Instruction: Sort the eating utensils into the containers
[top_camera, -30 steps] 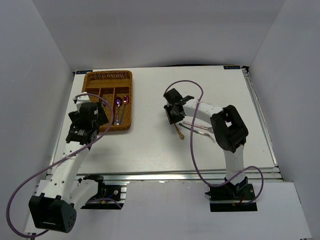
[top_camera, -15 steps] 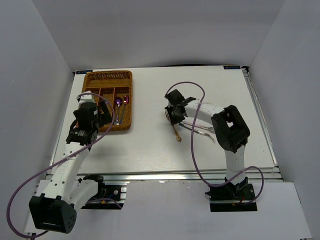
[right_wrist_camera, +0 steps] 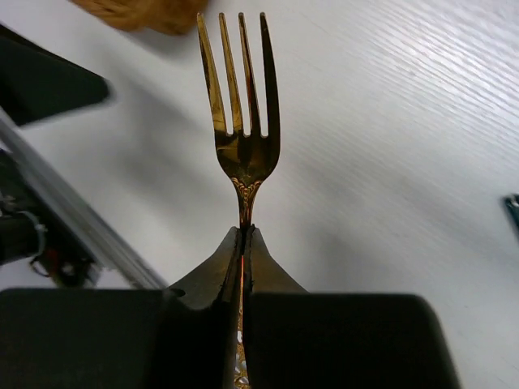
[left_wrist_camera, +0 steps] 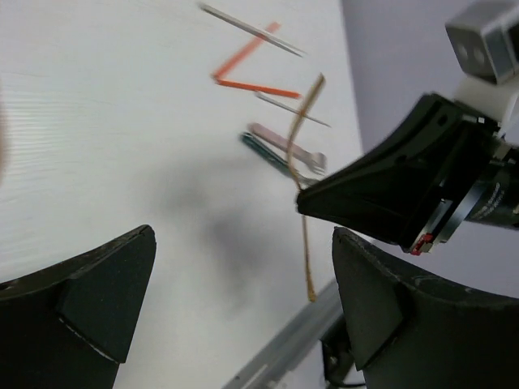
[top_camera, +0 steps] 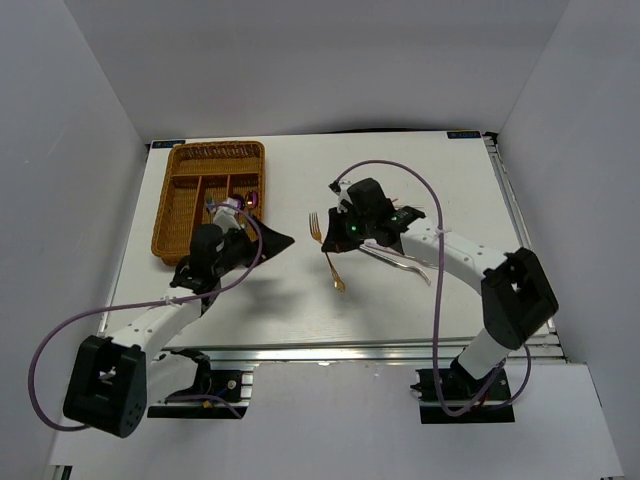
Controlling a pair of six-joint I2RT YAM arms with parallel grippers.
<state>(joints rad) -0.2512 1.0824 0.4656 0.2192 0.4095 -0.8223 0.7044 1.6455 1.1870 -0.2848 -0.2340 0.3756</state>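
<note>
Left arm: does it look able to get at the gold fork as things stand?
Probably yes. The left hand is open and points at the gold fork with nothing between them. But the right hand is shut on its neck, leaving only tines and lower handle free.

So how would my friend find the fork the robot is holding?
Look at the white table, right of the brown wicker tray, near the middle. There the right gripper is pinching a slim fork by its handle. It is shiny gold with four tines and held up, while the other utensils nearby lie flat on the table.
</note>
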